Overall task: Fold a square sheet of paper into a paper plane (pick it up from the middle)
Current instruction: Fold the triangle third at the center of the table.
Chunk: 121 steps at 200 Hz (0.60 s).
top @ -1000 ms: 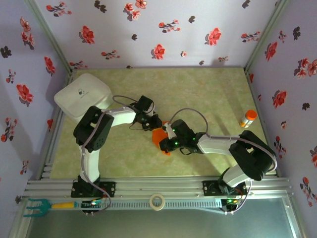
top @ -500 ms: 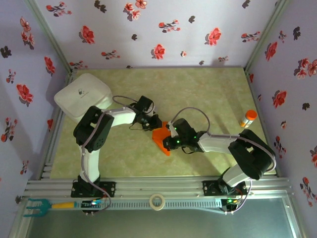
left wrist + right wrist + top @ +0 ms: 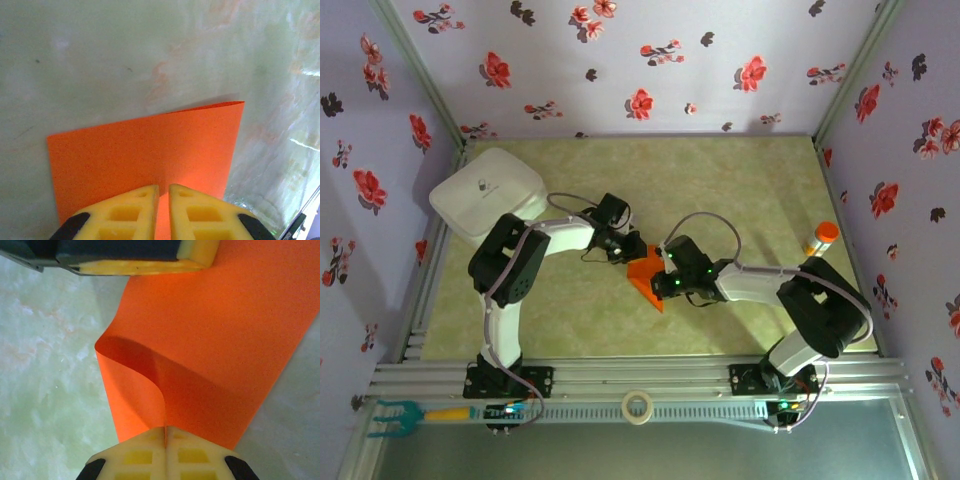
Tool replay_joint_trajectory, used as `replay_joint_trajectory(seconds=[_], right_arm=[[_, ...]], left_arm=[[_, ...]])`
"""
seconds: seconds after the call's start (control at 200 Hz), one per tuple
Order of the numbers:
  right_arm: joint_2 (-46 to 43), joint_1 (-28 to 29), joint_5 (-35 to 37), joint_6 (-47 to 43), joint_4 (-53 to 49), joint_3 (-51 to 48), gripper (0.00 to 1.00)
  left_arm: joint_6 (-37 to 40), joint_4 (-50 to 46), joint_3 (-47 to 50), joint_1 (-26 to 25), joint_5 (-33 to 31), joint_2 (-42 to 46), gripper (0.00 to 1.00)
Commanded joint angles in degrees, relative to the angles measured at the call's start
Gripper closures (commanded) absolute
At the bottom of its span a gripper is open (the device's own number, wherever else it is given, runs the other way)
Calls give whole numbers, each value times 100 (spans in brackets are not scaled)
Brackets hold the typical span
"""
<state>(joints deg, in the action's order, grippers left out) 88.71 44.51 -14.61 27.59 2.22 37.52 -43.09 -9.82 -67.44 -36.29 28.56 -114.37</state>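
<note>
Two sets of yellow fingers work one thin orange square sheet of paper [image 3: 645,272], which lies in the middle of the pale green bench [image 3: 740,180]. The left fingers [image 3: 135,207], all but closed with a slit between them, bear on its flat part, likely to anchor it. The right fingers [image 3: 187,452] are clenched on a raised edge and curl it over, seemingly for a fold.
</note>
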Motion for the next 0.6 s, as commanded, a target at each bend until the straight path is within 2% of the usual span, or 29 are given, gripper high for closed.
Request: replay_joint_trajectory(seconds=[0.0, 0.6], right_arm=[[39, -31, 199, -79, -193, 136, 96], [25, -31, 384, -52, -272, 129, 96]], left_arm=[[89, -308, 126, -27, -218, 34, 84], [82, -310, 135, -26, -218, 62, 84]])
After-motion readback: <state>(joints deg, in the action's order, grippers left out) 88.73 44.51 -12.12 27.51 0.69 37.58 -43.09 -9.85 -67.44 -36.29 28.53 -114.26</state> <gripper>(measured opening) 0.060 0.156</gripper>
